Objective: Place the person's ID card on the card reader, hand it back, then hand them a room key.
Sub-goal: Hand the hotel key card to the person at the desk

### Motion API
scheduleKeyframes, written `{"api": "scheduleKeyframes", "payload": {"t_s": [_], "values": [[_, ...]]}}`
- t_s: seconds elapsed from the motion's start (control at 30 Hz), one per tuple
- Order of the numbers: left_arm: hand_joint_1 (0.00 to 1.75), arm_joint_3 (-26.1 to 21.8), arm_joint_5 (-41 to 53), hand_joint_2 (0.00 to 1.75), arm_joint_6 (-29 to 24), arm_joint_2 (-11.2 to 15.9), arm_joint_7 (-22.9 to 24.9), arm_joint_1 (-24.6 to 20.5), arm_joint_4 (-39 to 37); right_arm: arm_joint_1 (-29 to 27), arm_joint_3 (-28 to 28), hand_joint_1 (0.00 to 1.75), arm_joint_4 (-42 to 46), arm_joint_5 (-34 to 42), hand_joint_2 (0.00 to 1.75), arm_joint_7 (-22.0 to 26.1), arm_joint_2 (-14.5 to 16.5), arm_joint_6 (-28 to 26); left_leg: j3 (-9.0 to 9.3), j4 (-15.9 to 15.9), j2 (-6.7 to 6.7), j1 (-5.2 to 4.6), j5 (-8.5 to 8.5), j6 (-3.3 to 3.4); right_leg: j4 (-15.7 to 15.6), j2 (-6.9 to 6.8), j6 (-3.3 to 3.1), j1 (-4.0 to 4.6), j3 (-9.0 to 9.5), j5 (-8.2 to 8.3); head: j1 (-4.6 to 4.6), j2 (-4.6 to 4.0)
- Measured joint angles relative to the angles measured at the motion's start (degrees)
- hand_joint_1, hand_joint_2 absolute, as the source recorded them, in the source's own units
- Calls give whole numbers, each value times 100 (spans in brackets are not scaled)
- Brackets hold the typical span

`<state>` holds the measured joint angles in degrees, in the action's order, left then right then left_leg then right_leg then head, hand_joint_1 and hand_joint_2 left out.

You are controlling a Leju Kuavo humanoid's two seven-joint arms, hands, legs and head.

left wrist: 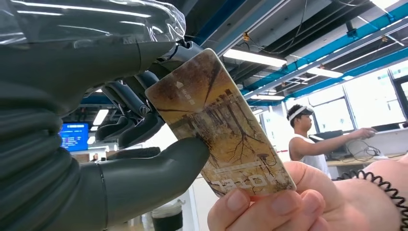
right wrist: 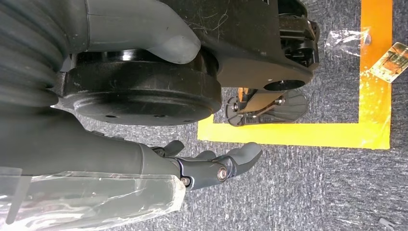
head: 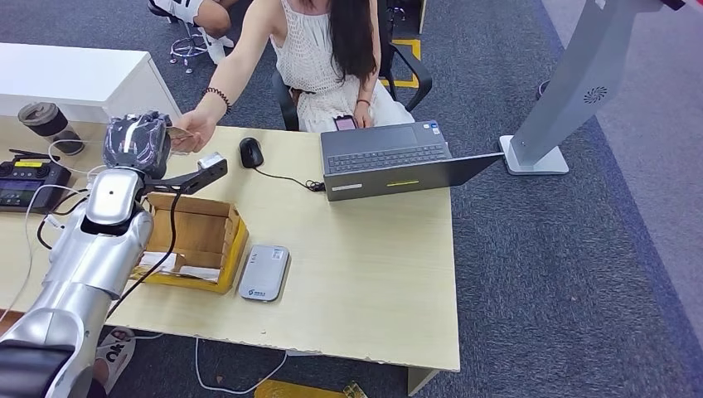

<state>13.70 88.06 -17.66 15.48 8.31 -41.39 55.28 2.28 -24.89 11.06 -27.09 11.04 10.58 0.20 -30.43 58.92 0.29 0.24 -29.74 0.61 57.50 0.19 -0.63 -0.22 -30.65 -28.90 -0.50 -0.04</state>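
The left hand (left wrist: 120, 144) pinches the card (left wrist: 219, 122) at the table's (head: 373, 274) ten o'clock corner — the person's hand (left wrist: 269, 207) grips its other end (a handover, likely) — while the right hand (right wrist: 211, 166) hangs loosely curled, holding nothing.

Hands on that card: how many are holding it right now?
2: the robot's left hand pinches the card at one end; the person's hand holds the other end.

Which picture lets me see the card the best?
The left wrist view: the card is big and close, pinched by the left hand while the person's fingers hold its other end. In the head view it's just a tiny sliver. The right wrist view faces the floor.
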Motion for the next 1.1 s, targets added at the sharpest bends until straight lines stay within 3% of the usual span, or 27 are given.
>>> {"api": "scheduleKeyframes", "payload": {"t_s": [0.07, 0.3, 0.43, 0.57, 0.77, 0.9, 1.1], "values": [[0, 0, -3, 175, 10, -11, -7, -5, -17, 0, 0, 0, 0, -1, 175, 1, 0, 0, 0, 0, 1, 0, 0, 0, 0, 0, 0, 0, 0, 0, 0, 0], [0, -11, -290, 175, -120, -69, -67, 51, -30, 1, -18, 0, 0, -15, 175, 16, 0, -2, -2, 0, 0, -1, -1, 1, 0, 0, 0, 0, 0, 0, -1, 0], [0, -18, -586, 175, -224, -169, -248, 399, 349, 0, -78, 0, 0, 2, 175, 72, 2, -16, -2, 0, 0, -2, -1, 1, -1, 0, 0, -1, 0, 0, 0, 0], [0, -9, -839, 175, -307, -296, -473, 1132, 1358, -3, -165, 0, 0, 51, 175, 133, 3, -63, -4, 0, 6, -4, -5, 4, -3, 6, 1, -5, -3, -1, -1, 0], [0, 126, -1005, 175, -384, -345, -675, 2870, 3315, -28, -405, 0, 0, 254, 175, 234, 25, -195, -7, -2, 22, -6, -15, 9, -4, 23, 3, -8, -13, -9, -1, 0], [0, 152, -968, 175, -395, -316, -711, 3928, 4105, -36, -567, 0, 0, 340, 0, 317, 40, -208, -16, -3, 21, -6, -16, 9, -4, 21, 2, -8, -23, -11, 0, 0], [0, 151, -927, 175, -376, -266, -715, 4704, 4625, -37, -691, 0, 2, 333, 0, 374, 48, -186, -18, -3, 12, -5, -13, 7, -4, 12, 2, -7, -21, -10, -1, 0]]}}
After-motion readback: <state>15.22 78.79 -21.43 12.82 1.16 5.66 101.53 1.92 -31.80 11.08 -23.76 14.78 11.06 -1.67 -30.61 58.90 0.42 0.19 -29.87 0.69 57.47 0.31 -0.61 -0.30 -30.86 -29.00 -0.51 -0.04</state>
